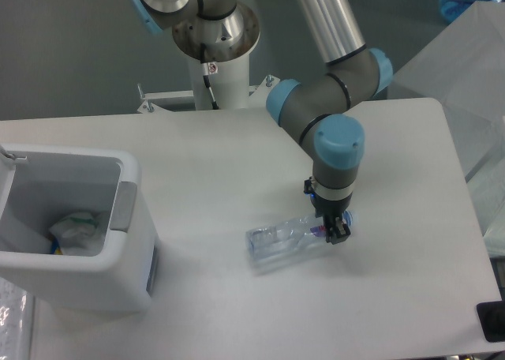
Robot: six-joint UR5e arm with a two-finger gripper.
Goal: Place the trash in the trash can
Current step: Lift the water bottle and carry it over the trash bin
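We see the dark fingers [338, 232] pointing down at the cap end of the bottle [290, 243]. They look closed on the bottle near its pink-purple label, but they are small and dark, so we cannot be fully sure of the grip. The gripper [335, 227] hangs under a round blue cap on the grey arm [327, 115], which bends back and up to the white post behind the bench [237, 147].

The bottle is clear plastic. Its cap end is by the fingers and its other end points left, toward the bin. It seems tipped a little, with the cap end higher, and there is a soft shadow under it. We cannot tell if the low end touches the bench.

The trash can [71, 222] stands at the left edge of the bench, well apart from the bottle. It is white with a thick rim and a grey panel on the side facing the bottle. Inside it, at the bottom, lies the crumpled white wrapper [77, 227] with a bit of green on it.
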